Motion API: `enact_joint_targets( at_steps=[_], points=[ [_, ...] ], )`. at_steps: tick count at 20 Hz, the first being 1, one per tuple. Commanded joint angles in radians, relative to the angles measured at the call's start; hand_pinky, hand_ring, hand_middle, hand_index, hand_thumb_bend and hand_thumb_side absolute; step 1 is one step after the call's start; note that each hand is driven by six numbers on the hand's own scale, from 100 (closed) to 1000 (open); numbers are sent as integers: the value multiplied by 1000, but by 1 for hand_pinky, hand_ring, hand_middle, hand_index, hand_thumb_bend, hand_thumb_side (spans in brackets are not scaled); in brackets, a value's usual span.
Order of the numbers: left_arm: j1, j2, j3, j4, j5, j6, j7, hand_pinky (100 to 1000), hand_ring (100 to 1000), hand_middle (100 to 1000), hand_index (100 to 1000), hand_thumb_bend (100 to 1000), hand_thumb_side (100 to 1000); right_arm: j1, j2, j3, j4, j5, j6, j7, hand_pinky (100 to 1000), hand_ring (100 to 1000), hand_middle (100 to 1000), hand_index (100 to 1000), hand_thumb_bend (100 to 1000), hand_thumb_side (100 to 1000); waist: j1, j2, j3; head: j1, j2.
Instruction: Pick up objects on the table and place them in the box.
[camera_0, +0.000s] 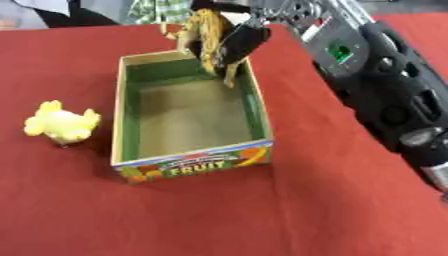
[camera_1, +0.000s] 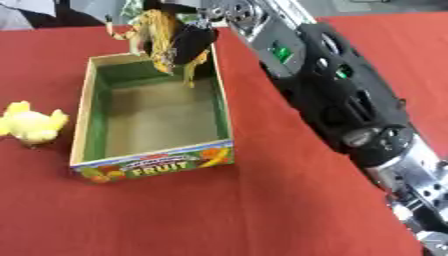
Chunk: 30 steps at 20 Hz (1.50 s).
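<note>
Tan-and-orange plush toy (camera_0: 206, 37) is gripped in the right hand (camera_0: 238, 41), fingers curled round it, hanging over the far end of the one open box (camera_0: 188, 162). One yellow plush (camera_0: 59, 123) sits on the red table (camera_0: 332, 210), left of the box.

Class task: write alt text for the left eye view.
The robot's right hand holds a tan toy animal over the far end of an open box labelled FRUIT. A yellow plush toy sits on the red table left of the box.
</note>
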Motion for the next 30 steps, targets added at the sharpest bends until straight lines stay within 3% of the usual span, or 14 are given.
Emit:
enact_joint_targets(
  at_steps=[1, 4, 9, 12, 24, 26, 27, 30],
  points=[
    [-20, 31, 5, -15, 5, 0, -3, 523, 779, 778, 771, 100, 856, -24, 12, 4, 32, 22, -22, 40, 716, 674, 422, 443, 100, 275, 0, -18, 2, -7, -9],
    [-24, 32, 5, -15, 6, 0, -3, 522, 779, 778, 771, 100, 856, -27, 23, 8, 71, 38, -47, 74, 727, 711, 483, 524, 100, 313, -2, -17, 3, -8, -7],
    [-28, 30, 3, -15, 8, 1, -4, 522, 779, 778, 771, 100, 858, -39, 48, 11, 132, 50, -94, 146, 752, 782, 587, 651, 100, 507, -7, -14, 6, -8, -3],
    [-32, 28, 1, -15, 9, 3, -5, 522, 779, 778, 770, 100, 858, -55, 72, 3, 184, 85, -125, 183, 758, 802, 624, 696, 100, 545, -8, -14, 8, -11, -1],
    [-45, 25, -3, -15, 7, 12, -7, 520, 780, 779, 770, 100, 857, -101, 153, -61, 420, 362, -277, 154, 791, 887, 823, 871, 100, 745, -16, -11, 20, -11, -4],
    [-46, 25, -3, -15, 8, 12, -7, 520, 780, 779, 770, 100, 857, -103, 161, -74, 447, 406, -291, 145, 800, 899, 843, 894, 151, 786, -17, -10, 22, -11, -5],
    [-46, 24, -3, -15, 8, 12, -7, 520, 780, 779, 770, 100, 857, -104, 165, -79, 459, 424, -299, 143, 809, 913, 860, 922, 278, 797, -17, -10, 23, -11, -5],
    [-46, 24, -3, -15, 8, 12, -6, 520, 780, 779, 770, 100, 857, -106, 170, -90, 484, 466, -323, 144, 816, 923, 871, 946, 350, 804, -18, -11, 25, -10, -7]
  ],
)
